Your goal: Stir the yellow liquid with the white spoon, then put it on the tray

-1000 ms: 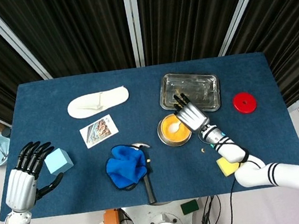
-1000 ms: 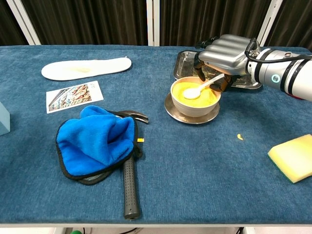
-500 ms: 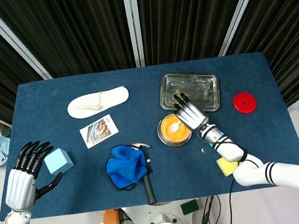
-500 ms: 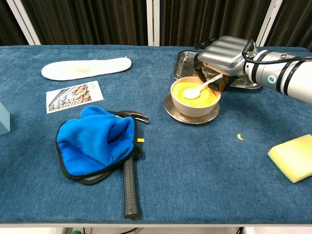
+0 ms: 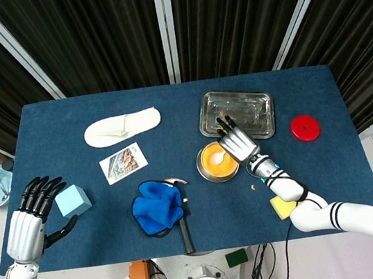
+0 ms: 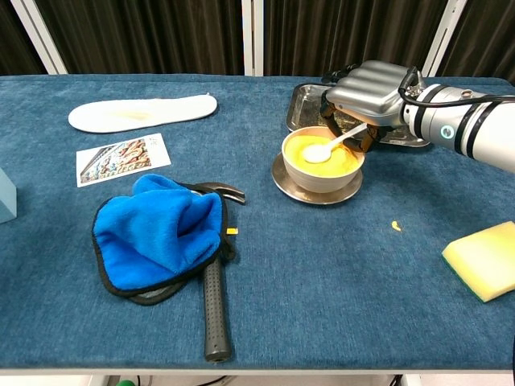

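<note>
Right hand [image 6: 372,90], fingers curled around the white plastic spoon [image 6: 330,145], keeps its bowl still within the yellow liquid [image 6: 322,155]: the grip is closing, steel tray [image 6: 306,98] awaiting behind.

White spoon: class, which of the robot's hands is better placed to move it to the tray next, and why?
Right. The right hand holds the white spoon in the bowl, beside the tray. The left hand idles at the left table edge.
</note>
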Robot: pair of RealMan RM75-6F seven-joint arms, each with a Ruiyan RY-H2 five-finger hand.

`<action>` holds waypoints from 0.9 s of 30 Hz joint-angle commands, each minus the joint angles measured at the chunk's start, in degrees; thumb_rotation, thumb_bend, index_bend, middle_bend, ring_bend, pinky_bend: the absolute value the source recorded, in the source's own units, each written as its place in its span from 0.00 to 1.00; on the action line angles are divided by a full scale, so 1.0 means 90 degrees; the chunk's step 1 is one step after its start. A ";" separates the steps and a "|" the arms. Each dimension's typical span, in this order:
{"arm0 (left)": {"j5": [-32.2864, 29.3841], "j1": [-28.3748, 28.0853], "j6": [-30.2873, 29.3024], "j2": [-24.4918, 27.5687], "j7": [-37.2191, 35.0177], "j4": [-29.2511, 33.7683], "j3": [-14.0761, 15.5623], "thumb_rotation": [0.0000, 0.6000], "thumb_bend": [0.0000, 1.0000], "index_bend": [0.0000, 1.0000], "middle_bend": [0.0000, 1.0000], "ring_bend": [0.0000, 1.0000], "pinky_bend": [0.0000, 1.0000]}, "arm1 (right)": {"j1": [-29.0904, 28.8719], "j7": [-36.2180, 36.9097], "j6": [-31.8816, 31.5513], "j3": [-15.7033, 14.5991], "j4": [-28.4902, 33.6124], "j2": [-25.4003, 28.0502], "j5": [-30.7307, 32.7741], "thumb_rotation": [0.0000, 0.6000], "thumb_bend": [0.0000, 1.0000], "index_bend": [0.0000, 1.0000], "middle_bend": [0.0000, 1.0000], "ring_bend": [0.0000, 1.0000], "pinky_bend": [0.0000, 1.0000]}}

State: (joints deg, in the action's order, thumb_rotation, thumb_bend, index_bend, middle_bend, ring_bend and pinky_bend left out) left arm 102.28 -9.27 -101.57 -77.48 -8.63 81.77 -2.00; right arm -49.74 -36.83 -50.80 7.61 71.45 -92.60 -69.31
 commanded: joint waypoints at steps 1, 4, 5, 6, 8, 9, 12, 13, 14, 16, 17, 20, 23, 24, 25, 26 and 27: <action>0.0006 -0.0004 0.0004 -0.0001 0.0010 -0.0001 -0.0001 1.00 0.17 0.18 0.16 0.11 0.12 | 0.0000 -0.0009 -0.0037 -0.0010 0.0027 0.0022 -0.0038 1.00 0.46 0.58 0.27 0.04 0.11; 0.0005 -0.0009 0.0011 0.0001 0.0011 0.0005 -0.0004 1.00 0.17 0.18 0.16 0.11 0.12 | -0.0003 -0.0042 -0.0125 -0.0029 0.0069 0.0068 -0.0144 1.00 0.47 0.59 0.28 0.04 0.11; 0.0006 -0.0010 0.0014 0.0003 0.0013 0.0005 -0.0003 1.00 0.17 0.18 0.16 0.11 0.12 | 0.0005 -0.0052 -0.0175 -0.0031 0.0105 0.0096 -0.0184 1.00 0.47 0.60 0.28 0.04 0.11; 0.0008 -0.0011 0.0014 0.0004 0.0015 0.0006 -0.0004 1.00 0.17 0.17 0.16 0.11 0.12 | -0.0001 -0.0066 -0.0208 -0.0027 0.0133 0.0122 -0.0220 1.00 0.47 0.60 0.28 0.04 0.11; 0.0009 -0.0014 0.0016 0.0006 0.0016 0.0010 -0.0005 1.00 0.17 0.17 0.16 0.11 0.12 | -0.0034 -0.0169 -0.0271 -0.0035 0.0202 0.0212 -0.0339 1.00 0.47 0.61 0.29 0.04 0.11; 0.0010 -0.0014 0.0016 0.0008 0.0016 0.0012 -0.0006 1.00 0.17 0.17 0.16 0.11 0.12 | -0.0057 -0.0256 -0.0282 -0.0052 0.0235 0.0265 -0.0394 1.00 0.47 0.62 0.29 0.04 0.11; 0.0021 -0.0011 0.0003 0.0018 0.0033 0.0026 -0.0006 1.00 0.17 0.17 0.16 0.11 0.12 | -0.0233 -0.0839 -0.0216 -0.0152 0.0373 0.0505 -0.0644 1.00 0.48 0.62 0.29 0.04 0.11; 0.0022 -0.0008 -0.0002 0.0020 0.0034 0.0032 -0.0006 1.00 0.17 0.17 0.16 0.11 0.12 | -0.0292 -0.1078 -0.0196 -0.0195 0.0419 0.0579 -0.0729 1.00 0.48 0.63 0.29 0.04 0.11; 0.0019 -0.0003 -0.0008 0.0019 0.0032 0.0033 -0.0005 1.00 0.17 0.17 0.16 0.11 0.12 | -0.0356 -0.1314 -0.0159 -0.0233 0.0472 0.0646 -0.0803 1.00 0.48 0.63 0.29 0.04 0.11; 0.0010 0.0007 -0.0010 0.0010 0.0025 0.0028 0.0001 1.00 0.17 0.17 0.16 0.11 0.12 | -0.0524 -0.1866 -0.0024 -0.0314 0.0568 0.0784 -0.0955 1.00 0.48 0.64 0.29 0.04 0.11; 0.0004 0.0012 -0.0011 0.0004 0.0020 0.0022 0.0003 1.00 0.17 0.17 0.16 0.11 0.12 | -0.0599 -0.2120 0.0037 -0.0356 0.0591 0.0841 -0.1029 1.00 0.48 0.64 0.29 0.04 0.11; -0.0011 0.0037 -0.0026 -0.0023 -0.0013 -0.0017 0.0019 1.00 0.17 0.17 0.16 0.11 0.12 | -0.0808 -0.2739 0.0241 -0.0476 0.0631 0.0959 -0.1241 1.00 0.48 0.66 0.30 0.06 0.11; -0.0029 0.0067 -0.0065 -0.0051 -0.0060 -0.0064 0.0022 1.00 0.17 0.17 0.16 0.11 0.12 | -0.0953 -0.3192 0.0396 -0.0547 0.0579 0.0993 -0.1356 1.00 0.48 0.67 0.30 0.06 0.11; -0.0036 0.0080 -0.0084 -0.0062 -0.0082 -0.0086 0.0023 1.00 0.17 0.17 0.16 0.11 0.12 | -0.0984 -0.3359 0.0420 -0.0563 0.0545 0.0983 -0.1376 1.00 0.48 0.68 0.30 0.06 0.11; -0.0040 0.0090 -0.0098 -0.0070 -0.0099 -0.0103 0.0025 1.00 0.17 0.17 0.16 0.11 0.12 | -0.1000 -0.3474 0.0434 -0.0574 0.0519 0.0969 -0.1384 1.00 0.48 0.68 0.30 0.06 0.11; -0.0045 0.0101 -0.0107 -0.0076 -0.0114 -0.0123 0.0030 1.00 0.17 0.17 0.16 0.11 0.12 | -0.1016 -0.3577 0.0456 -0.0591 0.0491 0.0954 -0.1393 1.00 0.48 0.68 0.30 0.06 0.11; -0.0055 0.0115 -0.0118 -0.0086 -0.0135 -0.0151 0.0035 1.00 0.17 0.17 0.16 0.11 0.12 | -0.1036 -0.3710 0.0484 -0.0621 0.0454 0.0932 -0.1414 1.00 0.48 0.68 0.30 0.06 0.10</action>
State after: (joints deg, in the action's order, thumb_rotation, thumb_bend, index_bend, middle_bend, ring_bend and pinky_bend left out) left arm 101.83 -8.31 -102.57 -78.20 -9.78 80.48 -1.72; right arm -58.15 -68.16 -47.39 2.79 76.07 -84.29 -81.20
